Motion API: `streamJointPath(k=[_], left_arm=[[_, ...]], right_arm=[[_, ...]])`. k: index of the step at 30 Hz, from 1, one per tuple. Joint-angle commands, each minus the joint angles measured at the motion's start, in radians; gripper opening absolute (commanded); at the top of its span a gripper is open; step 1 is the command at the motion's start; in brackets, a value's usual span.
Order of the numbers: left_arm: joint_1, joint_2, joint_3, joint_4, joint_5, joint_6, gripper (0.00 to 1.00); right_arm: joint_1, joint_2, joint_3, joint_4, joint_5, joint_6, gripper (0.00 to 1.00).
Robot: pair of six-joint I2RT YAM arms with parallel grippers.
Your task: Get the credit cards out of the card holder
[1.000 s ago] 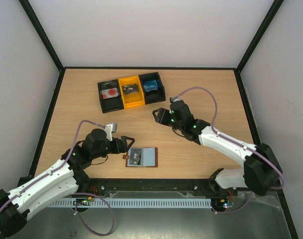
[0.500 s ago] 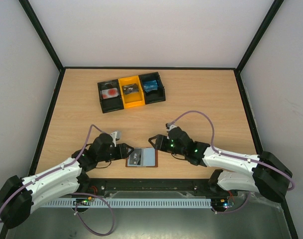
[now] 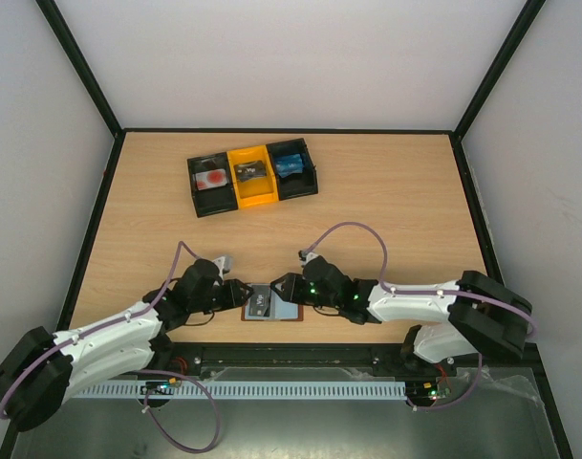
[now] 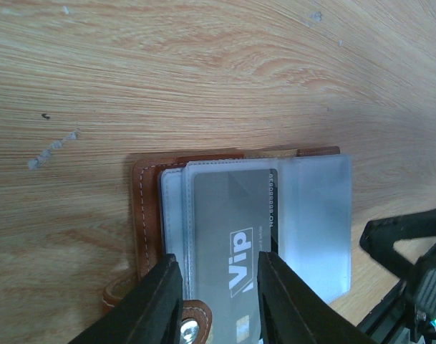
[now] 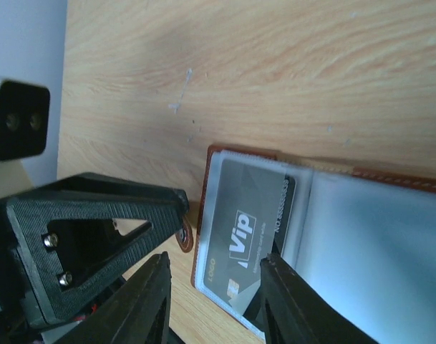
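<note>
table [image 3: 396, 191]: light wood, with everything set on it.
tray [image 3: 255, 201]: three bins, placed far back, well apart from both grippers.
left gripper [image 4: 218, 261]: fingers are spread a little, one on each side of the grey card [image 4: 228, 222].
right gripper [image 5: 216, 261]: fingers are spread a little too, over the same card.
card holder [image 3: 283, 312]: laid open and flat near the front edge, between the two grippers.
grey card: tucked in the holder's clear pocket, marked "Vip".

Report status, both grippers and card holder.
Left gripper and right gripper part open, at the card holder. Grey card in its sleeve. Nothing blocking.
</note>
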Motion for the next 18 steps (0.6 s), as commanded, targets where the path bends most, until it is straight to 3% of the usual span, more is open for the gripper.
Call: streamJointPath(k=[1,10,18], left_arm=[[-0.003,0.035,-0.021,0.059,-0.013,-0.007,0.29],[-0.003,0.109,-0.037,0.087,0.009,0.002,0.03],[-0.003,0.101,-0.049,0.073,-0.003,-0.002,0.02]], right_arm=[[0.026,0.053,0.013,0.075,0.025,0.03,0.32],[0.028,0.115,-0.041,0.158,0.017,0.061,0.25],[0.029,0.161,-0.051,0.175,0.038,0.046,0.24]])
